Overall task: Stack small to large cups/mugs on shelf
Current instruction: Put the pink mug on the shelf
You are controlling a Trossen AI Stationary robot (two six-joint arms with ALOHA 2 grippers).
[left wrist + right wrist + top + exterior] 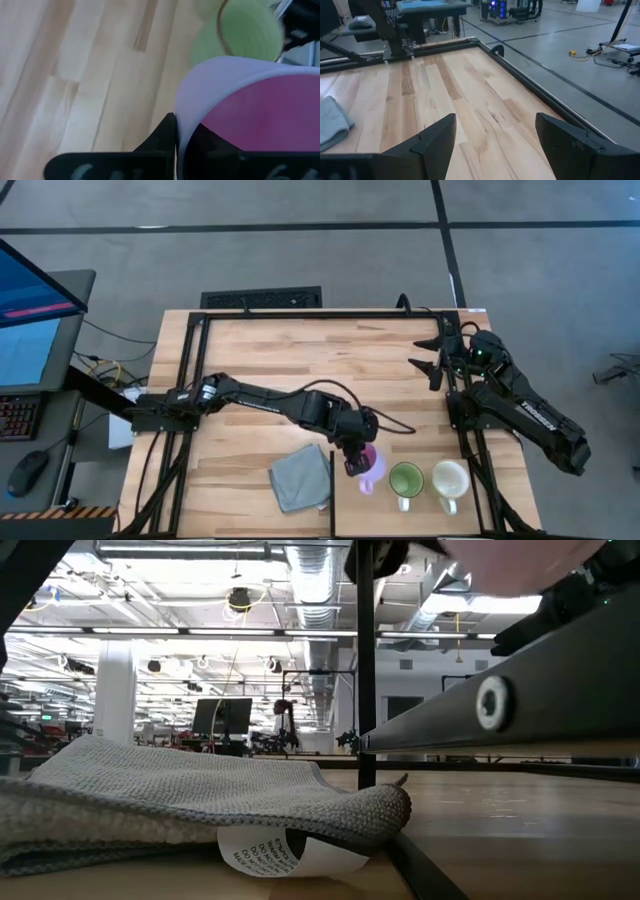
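High view — left gripper [356, 457] pinching lilac mug [368, 472], partly hidden.

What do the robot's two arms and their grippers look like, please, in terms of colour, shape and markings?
Both arms are black, built of jointed tubular segments. The left arm trails a thin black cable near its wrist; the right arm carries white lettering on its long link. The right gripper has two broad, flat, matte black fingers with angular tips.

Little can be read here. A white paper label [290, 852] tucked under the grey cloth [190, 802] in the low view carries lines of small black print, slightly tilted and mostly too small to make out. White lettering runs along the right arm [535, 416] in the high view, illegible.
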